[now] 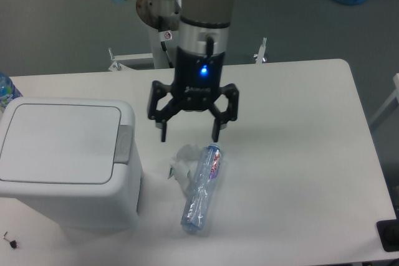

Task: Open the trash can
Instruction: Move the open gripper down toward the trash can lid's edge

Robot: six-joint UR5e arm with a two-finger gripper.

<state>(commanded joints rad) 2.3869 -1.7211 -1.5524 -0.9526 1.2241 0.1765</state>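
1. The trash can (pixel 65 160) sits at the desk's (pixel 299 154) left side, lid down flat, its grey push-button tab (pixel 123 144) on the right rim.
2. Right of the trash can, the gripper (pixel 189 137) hangs with jaws spread wide, holding nothing.
3. Just below the gripper, a clear plastic bottle (pixel 202 188) lies beside crumpled paper (pixel 182 163).

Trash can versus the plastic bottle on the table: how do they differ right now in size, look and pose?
The trash can is a big, opaque white box standing upright with its lid shut; the plastic bottle is far smaller, clear, and lies on its side. The trash can has a grey tab on its rim, the bottle a coloured label. The open gripper hangs near the bottle's top end, off to the side of the trash can. Both rest on the white table.
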